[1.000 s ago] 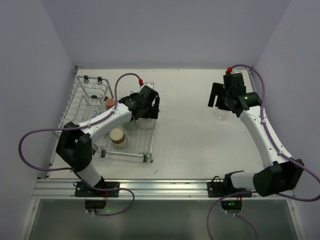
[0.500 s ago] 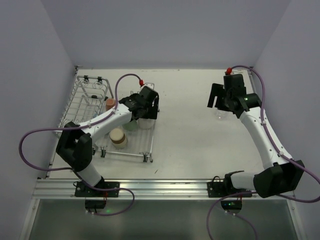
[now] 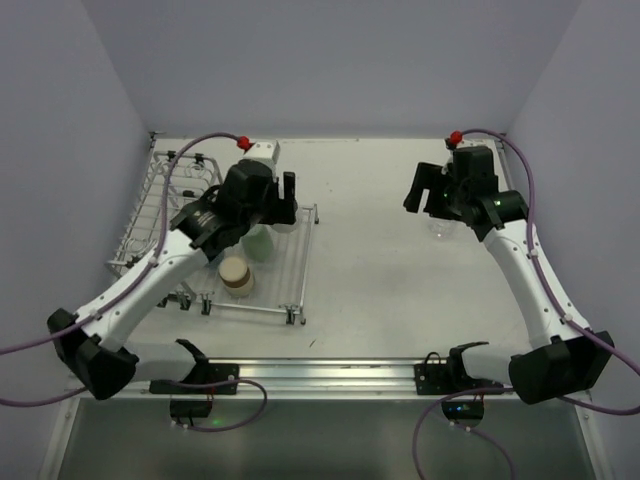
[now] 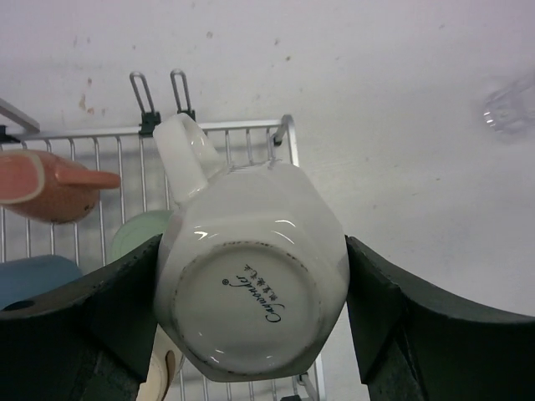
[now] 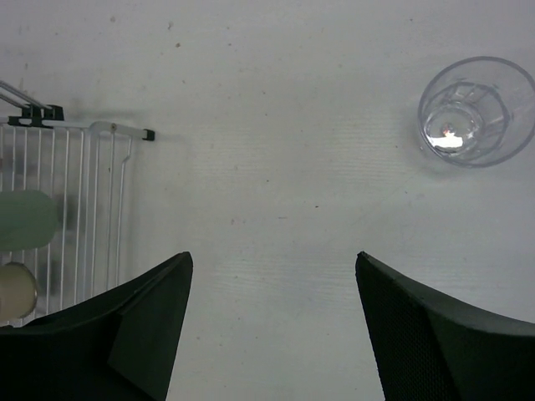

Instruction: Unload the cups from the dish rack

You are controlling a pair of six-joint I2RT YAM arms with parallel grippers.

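Observation:
My left gripper (image 4: 251,322) is shut on a white cup (image 4: 251,276) with a handle, its base facing the camera, and holds it raised above the dish rack (image 4: 234,127). In the rack lie a salmon-brown cup (image 4: 42,184), a pale green cup (image 4: 134,238) and a blue cup (image 4: 33,280). From the top view the left gripper (image 3: 280,205) hangs over the rack's flat end (image 3: 275,295), above the green cup (image 3: 258,243) and a brown cup with cream rim (image 3: 236,275). My right gripper (image 5: 272,326) is open and empty above the bare table. A clear cup (image 5: 476,111) stands upright beyond it.
The rack's raised basket end (image 3: 165,195) sits at the far left against the wall. The clear cup (image 3: 443,228) stands on the table under the right arm. Side walls close in on both sides. The rack's right edge (image 5: 125,132) shows in the right wrist view.
My left arm has lifted the white cup up off the rack, rising and swinging a little left. The right gripper has shifted slightly left and stays open.

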